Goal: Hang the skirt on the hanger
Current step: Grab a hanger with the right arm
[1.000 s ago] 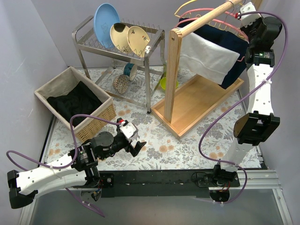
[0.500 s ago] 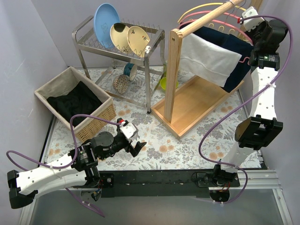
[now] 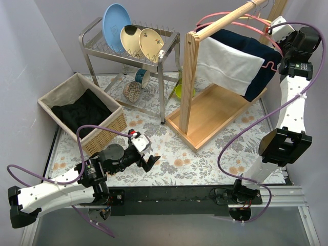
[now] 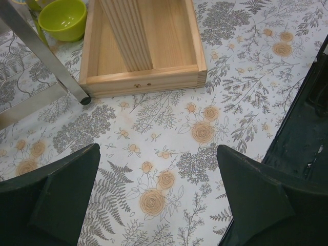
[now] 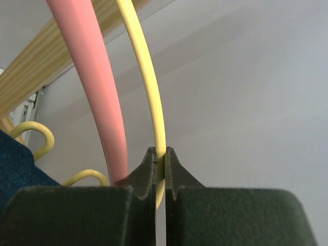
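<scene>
High at the right end of the wooden rail [image 3: 225,23], my right gripper [image 3: 278,26] is shut on the thin yellow hanger [image 5: 148,92], pinched between its fingertips [image 5: 160,154]. A thicker pink hanger [image 5: 92,87] runs just left of it. The skirt [image 3: 259,66], dark navy cloth, hangs below the rail from the hangers, and a white cloth [image 3: 228,64] is draped in front of it. A corner of the navy cloth [image 5: 15,164] shows in the right wrist view. My left gripper [image 3: 148,161] hovers low over the floral tablecloth, open [image 4: 156,154], holding nothing.
The rail's wooden post stands in a wooden base tray [image 3: 215,110], whose near end [image 4: 143,77] also shows in the left wrist view. A metal dish rack [image 3: 169,56] with plates stands behind. At the left sits a wicker basket [image 3: 51,95] with black cloth [image 3: 82,110]. A green bowl [image 4: 62,18] lies beside the tray.
My right gripper has moved right and slightly down with the yellow hanger, and the hangers and hanging cloth have shifted with it. The left arm has not moved.
</scene>
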